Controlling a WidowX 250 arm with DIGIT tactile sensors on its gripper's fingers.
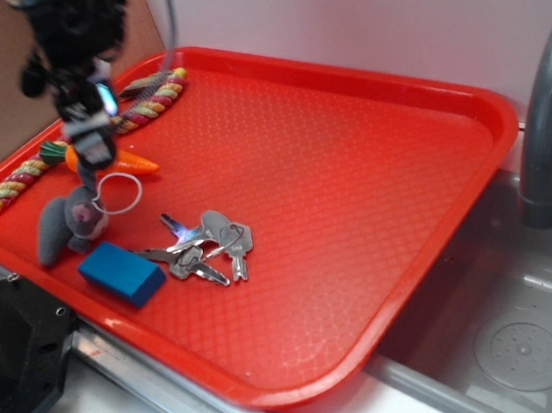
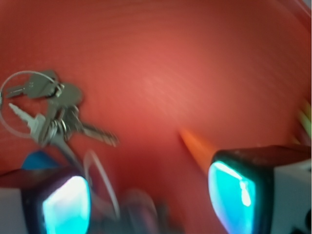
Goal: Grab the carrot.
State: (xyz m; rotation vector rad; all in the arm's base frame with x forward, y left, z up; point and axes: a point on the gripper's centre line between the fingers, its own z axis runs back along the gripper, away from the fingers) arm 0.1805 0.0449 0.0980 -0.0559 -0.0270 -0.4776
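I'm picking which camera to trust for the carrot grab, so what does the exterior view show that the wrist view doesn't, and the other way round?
Only the exterior view shows the whole braided red-yellow rope, the dark grey faucet, the metal sink and the whole red plastic tray. Only the wrist view shows the gripper's glowing cyan finger pads standing apart. Both show the orange plastic toy carrot, the silver key bunch and the blue block; the grey plush rabbit is a blur in the wrist view.
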